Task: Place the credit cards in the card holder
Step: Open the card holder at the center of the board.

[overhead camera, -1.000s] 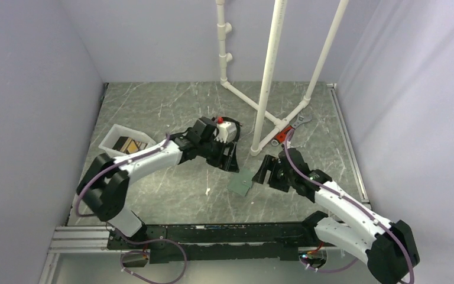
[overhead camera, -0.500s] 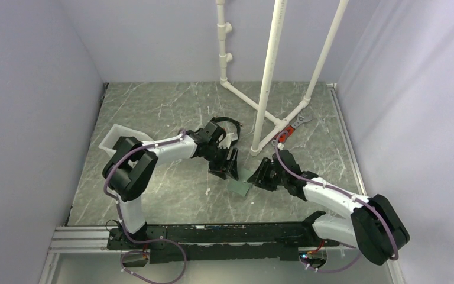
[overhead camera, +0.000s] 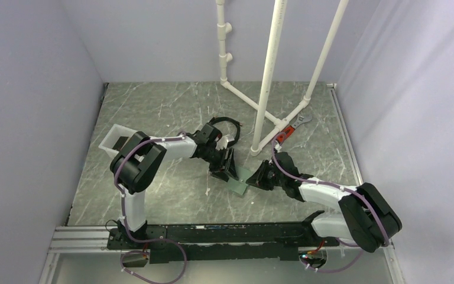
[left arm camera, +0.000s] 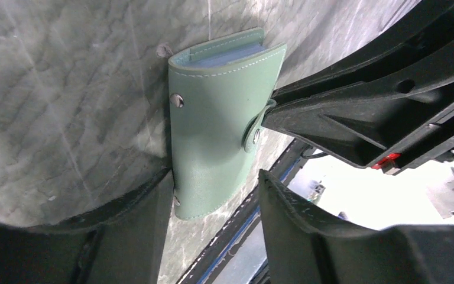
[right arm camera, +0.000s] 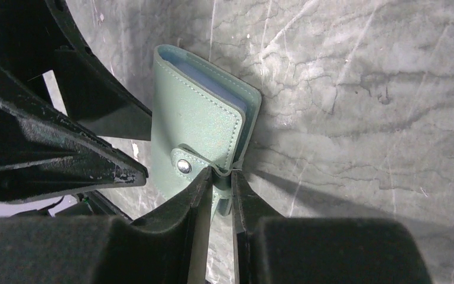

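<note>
The card holder [overhead camera: 240,183] lies closed on the marble table, grey-green with a snap strap and blue inner leaves showing at one end [left arm camera: 219,118] [right arm camera: 196,121]. My left gripper [overhead camera: 227,168] [left arm camera: 213,204] is open and straddles the holder's near end, with one finger [left arm camera: 139,231] against its edge. My right gripper [overhead camera: 258,178] [right arm camera: 220,180] is shut on the holder's strap side, and the leather is bent between its fingertips. Its fingers [left arm camera: 354,115] reach the snap from the right in the left wrist view. Of the credit cards, only a dark patch [overhead camera: 122,142] shows inside the tray.
A white tray [overhead camera: 109,137] sits at the left, mostly behind my left arm. A white pipe frame [overhead camera: 269,94] rises from the table behind the grippers. A red-handled wrench [overhead camera: 289,129] lies by its foot. Grey walls close in both sides.
Both grippers have come down and closed in on the card holder from either side. The right one has shut on the strap side. The left jaws have narrowed.
</note>
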Available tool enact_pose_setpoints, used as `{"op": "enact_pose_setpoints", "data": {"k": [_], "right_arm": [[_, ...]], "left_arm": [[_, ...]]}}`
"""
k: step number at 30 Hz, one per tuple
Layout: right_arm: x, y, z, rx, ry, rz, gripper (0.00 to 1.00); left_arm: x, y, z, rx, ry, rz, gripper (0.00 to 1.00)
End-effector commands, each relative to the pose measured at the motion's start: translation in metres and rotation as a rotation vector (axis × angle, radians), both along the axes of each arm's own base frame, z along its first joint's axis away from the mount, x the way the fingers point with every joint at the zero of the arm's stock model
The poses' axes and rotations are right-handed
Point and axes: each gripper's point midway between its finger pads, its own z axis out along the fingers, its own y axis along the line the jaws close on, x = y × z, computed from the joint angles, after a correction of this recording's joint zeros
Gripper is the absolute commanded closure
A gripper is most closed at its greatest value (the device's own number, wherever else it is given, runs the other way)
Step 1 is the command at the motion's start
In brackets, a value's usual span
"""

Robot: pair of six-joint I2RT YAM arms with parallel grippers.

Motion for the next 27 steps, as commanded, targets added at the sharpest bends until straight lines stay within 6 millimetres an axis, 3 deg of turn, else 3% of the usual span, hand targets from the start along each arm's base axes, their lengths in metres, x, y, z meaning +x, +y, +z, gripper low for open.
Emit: {"op": "enact_pose_setpoints", "data": {"k": [1,9,12,18,21,23,27], "right_arm": [[0.000,0.003,-0.003,0.022,-0.014,0.004,0.82],[-0.001,0.005,-0.004,0.017,-0.014,0.020,0.80],[-0.001,0.001,-0.003,-0.016,-0.022,0.024,0.74],[-0.003,-0.021,0.011,-0.168,-0.018,0.011,0.42],[-0.003,-0.021,0.029,-0.157,-0.042,0.002,0.34],[0.001,-0.012,0.044,-0.112,-0.063,-0.011,0.33],[0.011,0.002,0.054,-0.108,-0.075,-0.045,0.34]], "left_arm": [[0.005,-0.020,0.035,-0.188,-0.026,-0.023,0.44],[0.005,-0.025,0.043,-0.244,-0.039,-0.035,0.61],[0.009,-0.024,0.047,-0.236,-0.080,-0.026,0.75],[0.023,-0.013,0.056,-0.152,-0.234,0.008,0.97],[0.025,-0.011,0.062,-0.106,-0.310,0.007,1.00],[0.024,-0.010,0.063,-0.069,-0.353,0.003,1.00],[0.023,-0.007,0.058,0.012,-0.402,-0.001,1.00]]}}
